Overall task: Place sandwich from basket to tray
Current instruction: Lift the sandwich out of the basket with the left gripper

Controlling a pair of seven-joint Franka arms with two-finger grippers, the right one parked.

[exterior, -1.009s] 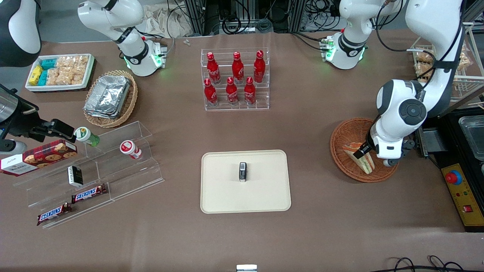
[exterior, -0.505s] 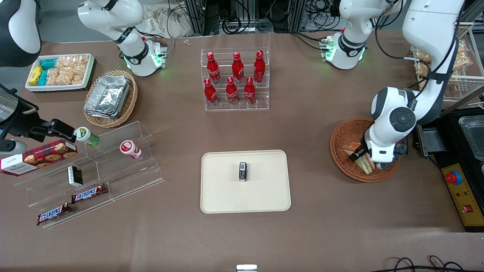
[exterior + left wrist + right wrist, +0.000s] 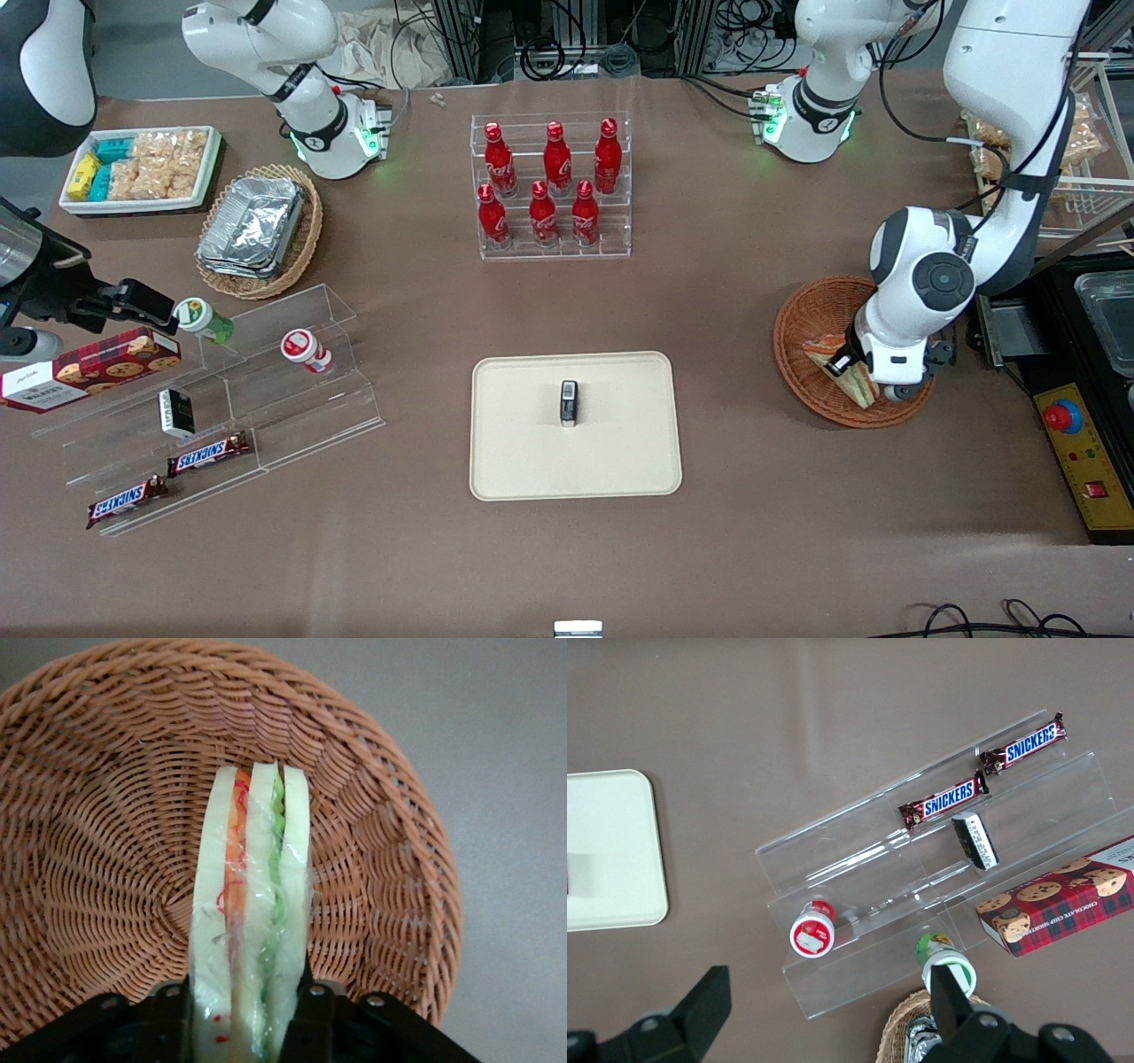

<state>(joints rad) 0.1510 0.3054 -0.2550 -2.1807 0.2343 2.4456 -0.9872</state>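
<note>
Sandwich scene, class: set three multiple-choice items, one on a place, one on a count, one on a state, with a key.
1. Where is the sandwich?
A. on the tray
B. in the basket
C. on the bare table

2. How many red bottles stand in the clear rack?
A. four
B. six
C. nine

3. The gripper is:
A. on either side of the sandwich
B. above the tray
C. at the bottles

Key:
1 B: wicker of the basket surrounds it.
2 B: two rows of three red bottles.
3 A: its fingers flank the bread; the tray holds only a small dark object.
</note>
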